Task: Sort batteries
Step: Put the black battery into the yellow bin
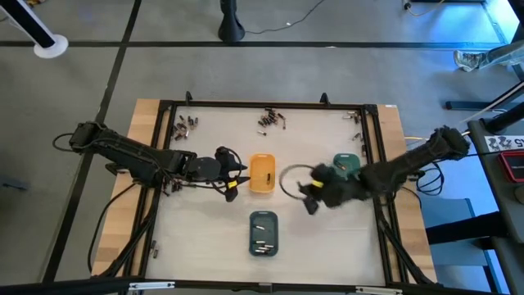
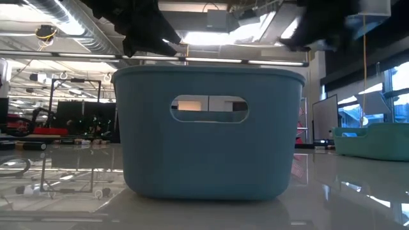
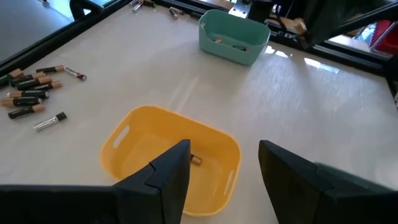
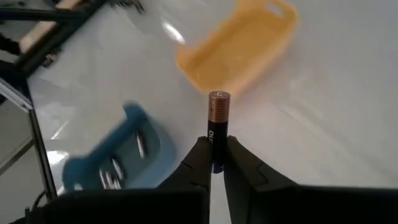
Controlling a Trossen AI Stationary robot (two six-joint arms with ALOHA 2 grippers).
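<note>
Now your right pincer [image 4: 216, 163] pinches battery [image 4: 217, 124] by lower end; rigid, slick, rolls: grip mid-body. Left pincer [image 3: 225, 163] spread over orange tray [image 3: 146, 146].

In your low view the slate-blue tray [image 2: 208, 137] blocks most of the table behind it, and both arms are cut off at the top edge. From above, the batteries [image 1: 271, 120] are too small to tell types apart.

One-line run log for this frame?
left end effector: open over orange tray | right end effector: shut on battery
</note>
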